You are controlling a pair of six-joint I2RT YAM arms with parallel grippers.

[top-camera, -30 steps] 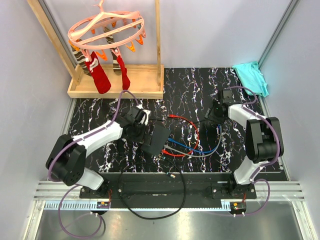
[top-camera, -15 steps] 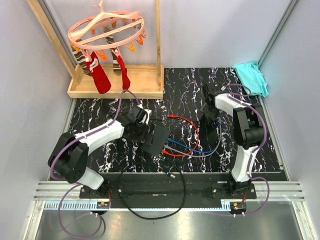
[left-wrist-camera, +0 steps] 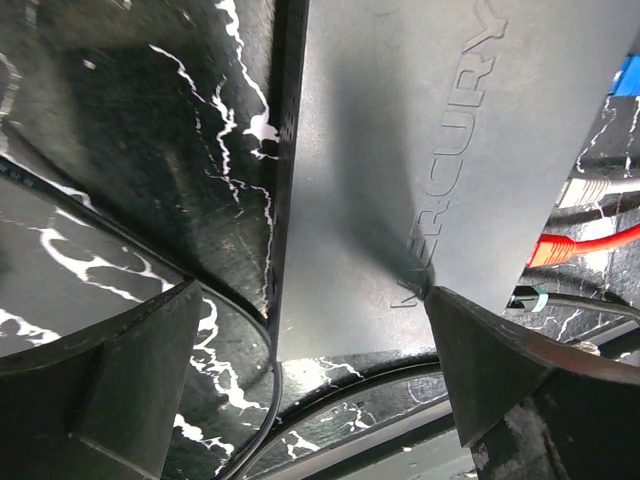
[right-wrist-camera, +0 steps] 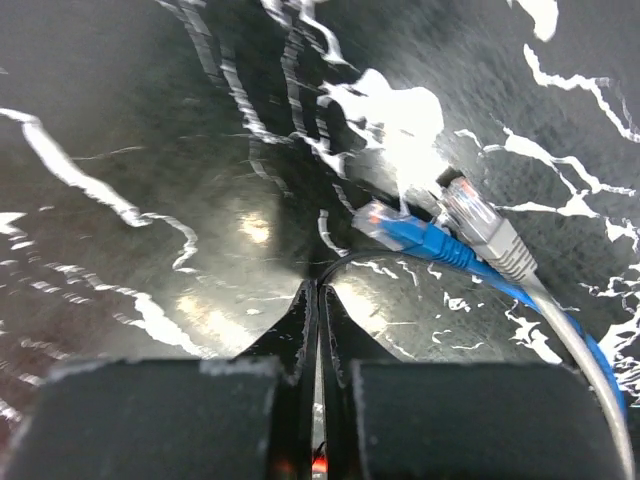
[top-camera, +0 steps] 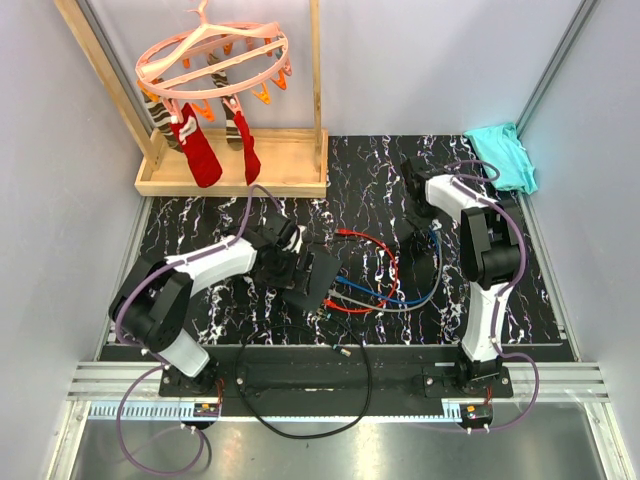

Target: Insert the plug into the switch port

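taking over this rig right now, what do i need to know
Left gripper: open, one finger beside the switch, the other over it, not clamped.
Right gripper: shut, nothing visibly held. Its tips sit just short of the blue plug and grey plug, both lying loose on the table.
Done: arms positioned only, no plug picked up.
Left: grasp a plug, carry it to the switch, push it into a port.

Pale walls [top-camera: 420, 60] ring a black marbled table [top-camera: 370, 165]. Wooden rack [top-camera: 230, 178] with pink hanger [top-camera: 145, 68] stands beyond the left gripper [top-camera: 303, 268]; teal cloth [top-camera: 500, 155] lies beyond the right gripper [top-camera: 416, 224], rightward
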